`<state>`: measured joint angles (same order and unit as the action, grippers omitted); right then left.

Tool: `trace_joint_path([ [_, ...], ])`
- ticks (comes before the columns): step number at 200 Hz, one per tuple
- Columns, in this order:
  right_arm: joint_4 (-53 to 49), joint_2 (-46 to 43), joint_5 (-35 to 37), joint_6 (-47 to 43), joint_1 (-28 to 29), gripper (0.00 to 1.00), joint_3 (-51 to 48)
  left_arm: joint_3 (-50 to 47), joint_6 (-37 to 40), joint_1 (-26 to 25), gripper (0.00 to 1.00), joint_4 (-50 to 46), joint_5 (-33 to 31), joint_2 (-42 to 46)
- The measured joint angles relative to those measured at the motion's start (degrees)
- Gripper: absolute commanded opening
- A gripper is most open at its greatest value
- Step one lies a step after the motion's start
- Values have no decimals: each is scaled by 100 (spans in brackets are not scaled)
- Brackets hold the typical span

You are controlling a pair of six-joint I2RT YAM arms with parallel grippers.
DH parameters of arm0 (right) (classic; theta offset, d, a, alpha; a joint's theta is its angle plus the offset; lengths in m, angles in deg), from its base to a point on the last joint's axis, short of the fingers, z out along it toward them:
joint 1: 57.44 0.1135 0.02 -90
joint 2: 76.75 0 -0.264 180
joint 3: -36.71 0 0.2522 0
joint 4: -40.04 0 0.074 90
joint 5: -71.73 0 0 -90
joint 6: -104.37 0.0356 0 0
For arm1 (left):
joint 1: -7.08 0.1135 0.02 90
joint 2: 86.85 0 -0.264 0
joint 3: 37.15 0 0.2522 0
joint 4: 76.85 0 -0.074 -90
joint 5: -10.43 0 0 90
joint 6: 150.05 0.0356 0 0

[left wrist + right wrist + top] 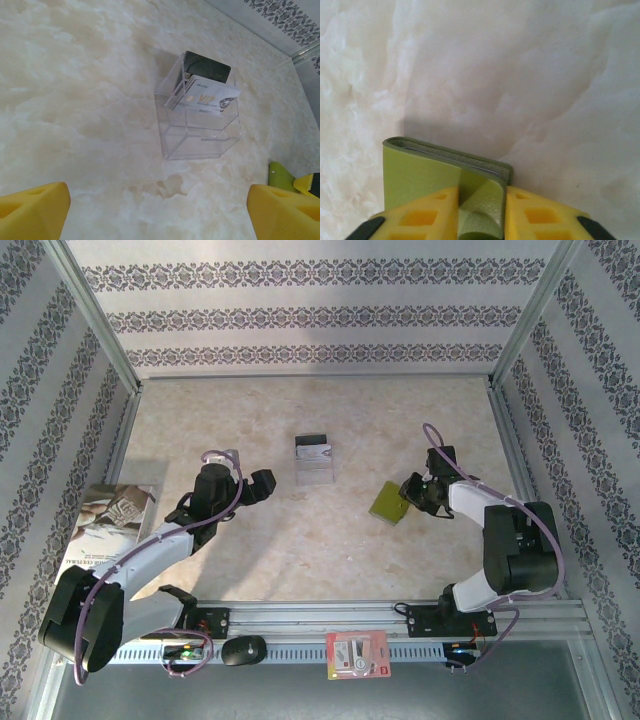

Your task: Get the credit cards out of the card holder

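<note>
**Right fingers pinched on the card holder, left fingers spread wide**

The right gripper (409, 490) sits right of the table's middle; its yellow fingers (420, 216) are drawn in narrow and clamped on the olive-green card holder (415, 170). In the right wrist view one finger presses on each side of the holder's near edge, and the green cover bulges up in a ridge between them; the holder is folded, with a thin grey lining showing along its far edge; whether any card sits inside it I cannot tell. The top view shows the holder lying askew on the marbled table (300, 550), with the gripper at its right-hand end.

The left gripper (262, 485) hangs over bare table left of the middle and holds nothing; its fingers (32, 212) stand wide apart at the two lower corners of the left wrist view and touch nothing. Beyond them stands a clear plastic box (200, 130) divided into compartments; the credit cards (207, 97) stand on edge in its far compartment, a pale one printed "VIP" in front and a black-faced one behind. The box is between the two grippers, farther from the bases and apart from both.

A booklet (110, 525) lies at the table's left edge; a black mouse (243, 650) and a red-and-white packet (357, 653) rest by the near rail.
</note>
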<state>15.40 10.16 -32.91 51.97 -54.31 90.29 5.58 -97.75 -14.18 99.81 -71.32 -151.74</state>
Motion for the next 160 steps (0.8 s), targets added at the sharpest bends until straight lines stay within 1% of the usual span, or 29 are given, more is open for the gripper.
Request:
trace_joint_path([
  [14, 0, -2, -4, -13, 0, 6, 20, 0, -2, 0, 91, -2, 81, 0],
  [27, -2, -15, -9, -48, 0, 0, 37, 2, -4, 0, 90, -2, 195, -13],
  [66, -7, -195, 96, -151, 98, 0, -24, 15, 15, 0, 90, -2, 636, -94],
  [105, -140, -855, 415, -376, 645, 0, -24, 15, 17, 0, 89, 151, 1189, -151],
  [138, -426, -1233, 518, -529, 1095, 0, 55, 15, 4, 0, 89, 570, 1777, -382],
  [160, -660, -1543, 442, -645, 1388, 0, 177, -4, -118, 0, 88, 1176, 2277, -625],
])
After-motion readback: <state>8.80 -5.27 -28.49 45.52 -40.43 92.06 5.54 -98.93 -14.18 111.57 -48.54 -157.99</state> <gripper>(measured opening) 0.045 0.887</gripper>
